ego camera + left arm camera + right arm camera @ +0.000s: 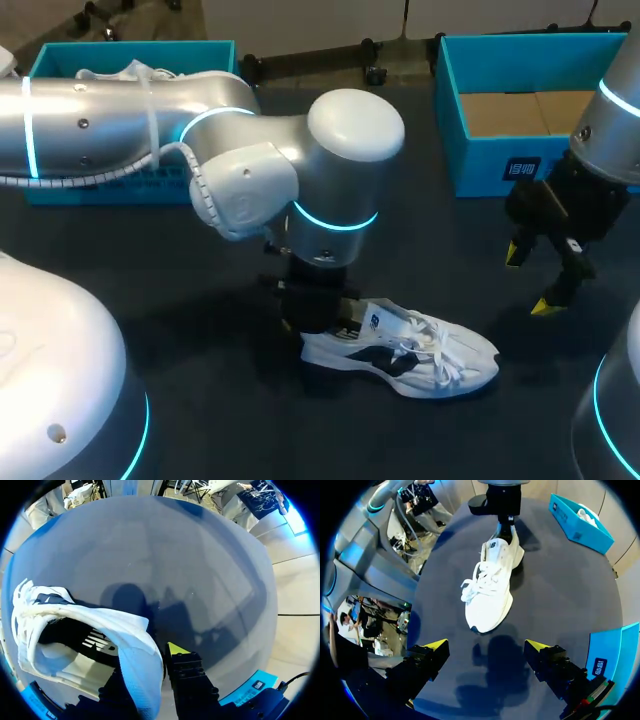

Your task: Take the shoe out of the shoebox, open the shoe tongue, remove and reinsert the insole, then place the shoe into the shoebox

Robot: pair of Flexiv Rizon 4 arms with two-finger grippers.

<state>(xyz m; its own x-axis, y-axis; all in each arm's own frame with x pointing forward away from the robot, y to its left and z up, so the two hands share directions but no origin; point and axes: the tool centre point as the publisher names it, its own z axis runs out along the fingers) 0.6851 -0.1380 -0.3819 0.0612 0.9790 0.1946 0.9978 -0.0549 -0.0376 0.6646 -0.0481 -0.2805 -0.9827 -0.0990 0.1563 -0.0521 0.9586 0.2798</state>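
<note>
Pinching the shoe [420, 352] by its heel wall on the table [200, 390], left gripper [320, 320] grips tight while right gripper [530, 280] hangs wide open beyond the toe

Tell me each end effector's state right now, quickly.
Left end effector: closed on the shoe, pinching its heel rim.
Right end effector: open, holding nothing.

Even overhead light; soft shadows lie on the dark bench [560, 580] beside the shoe [492, 585]; the left arm [120, 120] glints.
</note>
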